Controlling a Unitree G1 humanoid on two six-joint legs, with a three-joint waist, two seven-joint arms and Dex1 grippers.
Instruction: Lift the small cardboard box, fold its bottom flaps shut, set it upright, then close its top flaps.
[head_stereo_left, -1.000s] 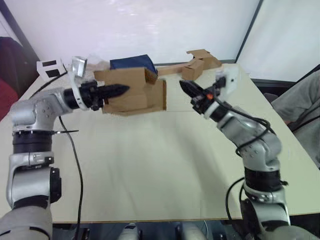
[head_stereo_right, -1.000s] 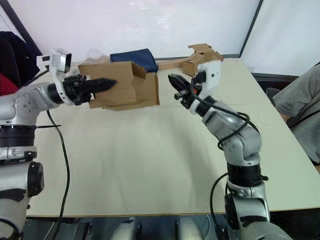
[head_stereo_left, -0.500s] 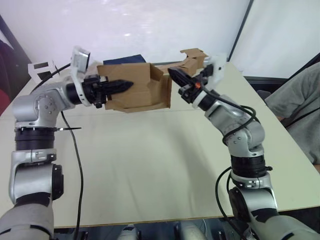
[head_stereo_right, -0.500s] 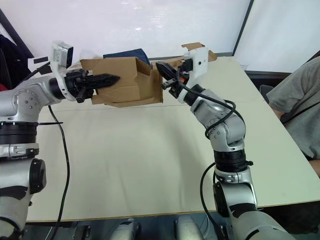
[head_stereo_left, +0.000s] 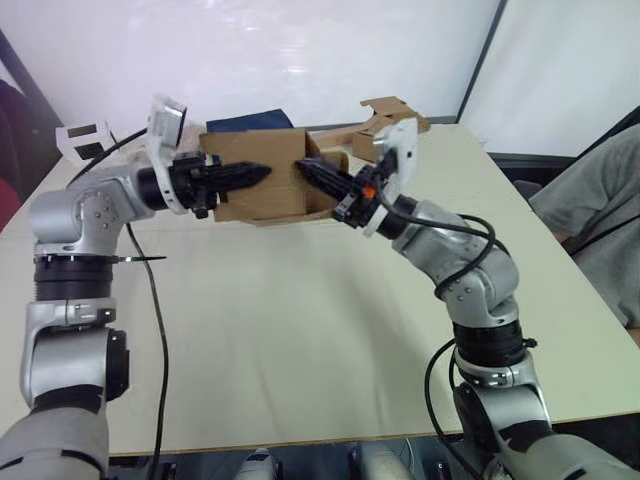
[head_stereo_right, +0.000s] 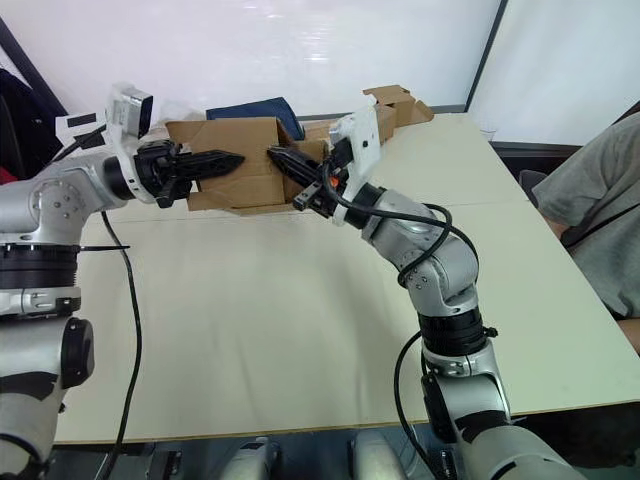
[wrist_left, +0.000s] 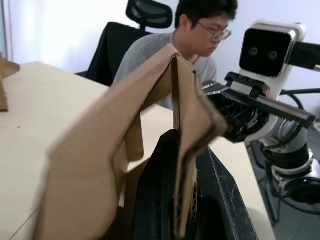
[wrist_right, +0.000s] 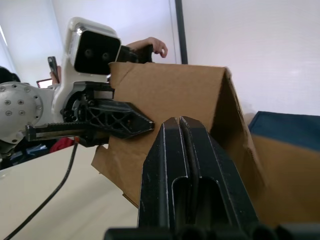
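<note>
Here we hold the box (head_stereo_left: 262, 180) above the far bench (head_stereo_left: 300, 330). Our left end effector (head_stereo_left: 255, 174) is clamped on a box wall; our right end effector (head_stereo_right: 277, 155), fingers pressed together, touches its right side. Farther back lies a blue cloth (head_stereo_right: 250, 108).

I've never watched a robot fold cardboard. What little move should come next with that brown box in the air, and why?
Probably the right gripper should press its shut fingers against the flap in front of it, folding it inward. The left gripper is clamped on a wall of the small plain brown cardboard box, holding it above the pale table, and the right fingertips are already at the box's open side.
</note>
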